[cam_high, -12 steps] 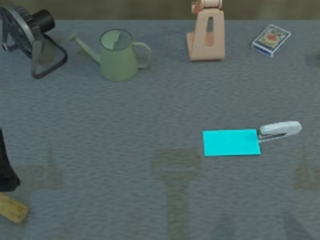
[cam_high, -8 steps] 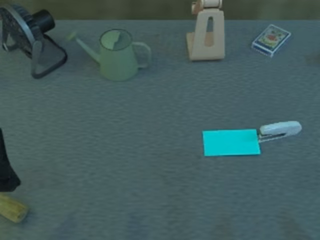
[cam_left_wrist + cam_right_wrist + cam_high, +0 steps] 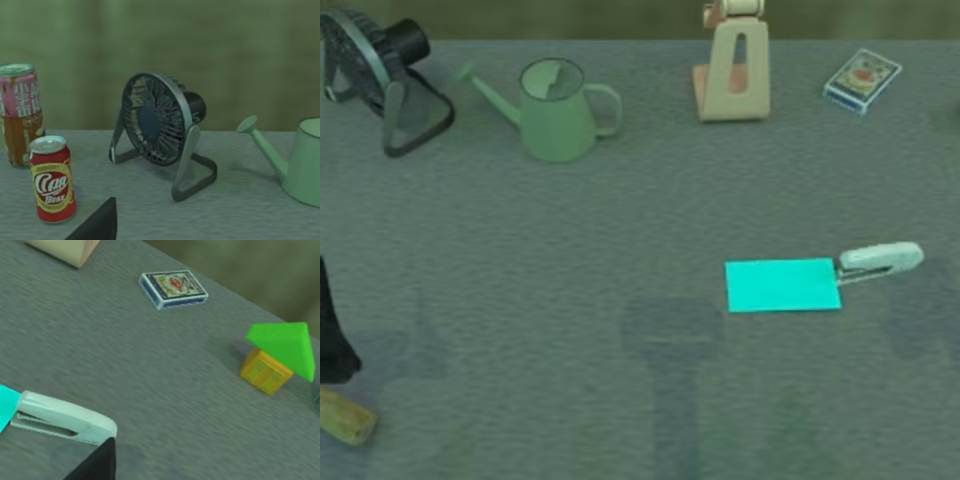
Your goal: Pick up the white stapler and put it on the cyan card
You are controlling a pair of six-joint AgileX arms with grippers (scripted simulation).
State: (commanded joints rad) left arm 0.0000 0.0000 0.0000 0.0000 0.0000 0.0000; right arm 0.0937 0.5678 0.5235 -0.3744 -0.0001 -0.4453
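Left arm (image 3: 335,340) sitting parked at nine o'clock, pincer state impossible to tell. Lying flat toward four o'clock: cyan card (image 3: 782,285), white stapler (image 3: 880,260) touching its three-o'clock edge, not yet lifted. Right wrist view alone showing the right gripper (image 3: 95,465) closing in on the stapler, fingers unreadable.

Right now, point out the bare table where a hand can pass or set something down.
Bare: the wide middle of the table, between the watering can and the cyan card, and the near strip below the card. Crowded: the far edge, with the fan, can, phone stand and card box. The white stapler touches the card's right end.
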